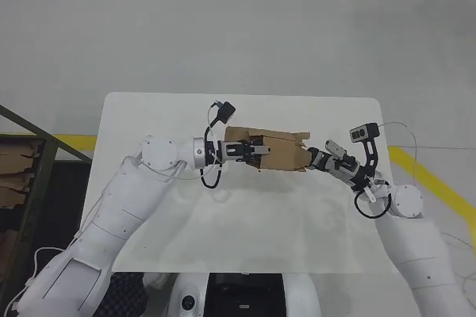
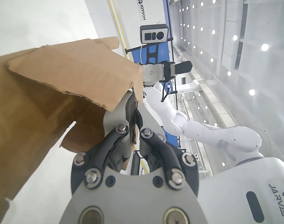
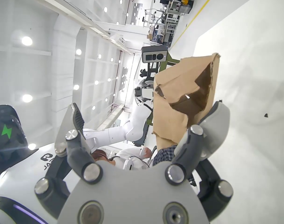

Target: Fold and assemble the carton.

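Observation:
The brown cardboard carton (image 1: pixel 276 149) hangs partly folded above the far middle of the white table (image 1: pixel 182 238). My left gripper (image 1: pixel 256 149) is at its left end. In the left wrist view that gripper (image 2: pixel 133 108) is shut on the edge of a carton panel (image 2: pixel 69 71), with a torn flap edge just over the fingertips. My right gripper (image 1: pixel 310 155) is at the carton's right end. In the right wrist view it (image 3: pixel 145 117) stands wide open, and the carton's open end (image 3: pixel 186 89) lies against one finger (image 3: pixel 217 117); the other finger (image 3: pixel 74 115) is clear of it.
A dark rack with flat cardboard sheets (image 1: pixel 8 182) stands off the table's left side. Yellow floor tape (image 1: pixel 436 182) runs past the right edge. The near half of the table lies bare below the carton.

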Controlling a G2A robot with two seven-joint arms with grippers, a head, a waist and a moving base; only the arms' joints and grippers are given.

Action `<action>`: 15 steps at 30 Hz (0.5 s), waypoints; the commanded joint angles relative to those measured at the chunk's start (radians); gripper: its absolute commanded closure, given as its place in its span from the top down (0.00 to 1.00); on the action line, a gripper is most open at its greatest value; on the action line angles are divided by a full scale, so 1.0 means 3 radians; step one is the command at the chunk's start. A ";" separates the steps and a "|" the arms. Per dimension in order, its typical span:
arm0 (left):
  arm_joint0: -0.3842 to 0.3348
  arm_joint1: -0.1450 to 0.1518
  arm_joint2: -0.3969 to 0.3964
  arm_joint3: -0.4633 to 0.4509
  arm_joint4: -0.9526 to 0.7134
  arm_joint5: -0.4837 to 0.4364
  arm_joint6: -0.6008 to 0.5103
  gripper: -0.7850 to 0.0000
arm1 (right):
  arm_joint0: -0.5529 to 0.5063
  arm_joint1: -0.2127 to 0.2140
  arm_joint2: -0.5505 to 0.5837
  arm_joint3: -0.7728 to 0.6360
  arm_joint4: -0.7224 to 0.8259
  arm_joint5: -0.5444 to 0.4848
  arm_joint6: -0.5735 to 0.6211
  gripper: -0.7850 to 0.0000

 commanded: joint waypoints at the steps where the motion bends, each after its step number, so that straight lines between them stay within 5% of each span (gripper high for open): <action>1: -0.0006 -0.0001 0.0000 0.0022 0.0008 0.0001 0.0005 0.00 | -0.0018 0.0003 0.0029 -0.0008 0.0067 0.0010 0.0044 1.00; 15: -0.0017 -0.0008 0.0015 0.0044 0.0099 0.0023 0.0033 0.00 | -0.0081 0.0012 0.0128 -0.0120 0.0139 0.0008 0.0150 1.00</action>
